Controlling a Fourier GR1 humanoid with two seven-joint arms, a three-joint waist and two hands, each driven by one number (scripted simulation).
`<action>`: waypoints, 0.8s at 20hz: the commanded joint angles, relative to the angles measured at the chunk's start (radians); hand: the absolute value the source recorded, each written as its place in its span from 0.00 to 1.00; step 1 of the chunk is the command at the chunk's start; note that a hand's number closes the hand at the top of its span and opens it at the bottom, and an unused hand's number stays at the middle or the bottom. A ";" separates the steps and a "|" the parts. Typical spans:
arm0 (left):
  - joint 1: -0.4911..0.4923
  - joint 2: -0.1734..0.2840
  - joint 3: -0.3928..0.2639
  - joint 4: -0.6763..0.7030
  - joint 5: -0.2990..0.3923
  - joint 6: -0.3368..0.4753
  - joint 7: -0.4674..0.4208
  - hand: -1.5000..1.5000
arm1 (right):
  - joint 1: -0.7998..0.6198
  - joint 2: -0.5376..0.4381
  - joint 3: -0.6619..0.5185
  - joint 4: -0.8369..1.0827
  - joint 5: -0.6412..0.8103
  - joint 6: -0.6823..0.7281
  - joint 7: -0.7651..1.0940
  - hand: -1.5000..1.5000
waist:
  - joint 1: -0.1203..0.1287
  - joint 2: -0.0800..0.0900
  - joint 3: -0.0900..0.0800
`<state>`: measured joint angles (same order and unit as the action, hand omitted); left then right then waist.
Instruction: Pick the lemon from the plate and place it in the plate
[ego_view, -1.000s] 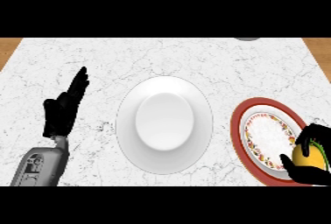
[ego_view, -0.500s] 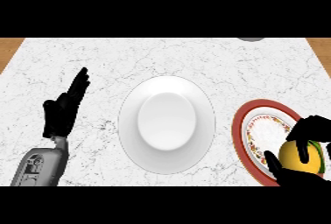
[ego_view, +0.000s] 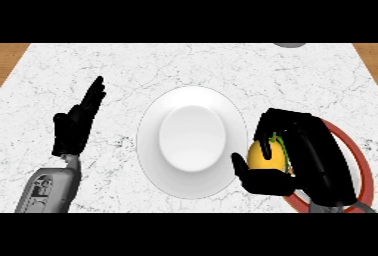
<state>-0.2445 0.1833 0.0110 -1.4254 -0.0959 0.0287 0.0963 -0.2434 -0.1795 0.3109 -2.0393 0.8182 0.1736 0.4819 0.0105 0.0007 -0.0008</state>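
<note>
My right hand (ego_view: 295, 155) is curled round the yellow lemon (ego_view: 263, 155) and holds it at the left edge of the red-rimmed patterned plate (ego_view: 356, 160), close to the right rim of the plain white plate (ego_view: 192, 140). The hand and forearm hide most of the patterned plate. The white plate lies in the middle of the counter with nothing on it. At the left, my left hand (ego_view: 74, 127) rests open, fingers pointing up and away.
The white marble counter (ego_view: 148, 65) runs across the view, with wooden edges at the far left and right corners. A grey object (ego_view: 289, 44) shows partly at the top edge, right of centre.
My right hand has moved left and up with the lemon, from the patterned plate's right side to its left edge beside the white plate. The left hand has not moved.
</note>
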 joint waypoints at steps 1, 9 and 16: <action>0.001 0.024 0.024 -0.031 0.017 -0.025 0.023 0.50 | -0.072 0.121 0.098 0.173 0.067 -0.069 -0.006 1.00 | 0.002 0.000 0.001; 0.021 -0.012 -0.002 -0.005 -0.014 -0.007 -0.021 0.50 | -0.298 0.178 0.194 0.556 0.166 -0.154 0.104 1.00 | 0.011 0.002 0.000; -0.072 -0.005 0.026 0.066 -0.006 -0.015 -0.006 0.50 | -0.321 0.179 0.276 0.863 -0.041 -0.409 0.110 0.00 | 0.015 0.007 0.001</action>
<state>-0.2806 0.1724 0.0255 -1.4004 -0.1023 0.0198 0.0949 -0.5447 -0.0045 0.5307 -1.3286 0.8783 -0.0964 0.5879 0.0220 0.0055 -0.0001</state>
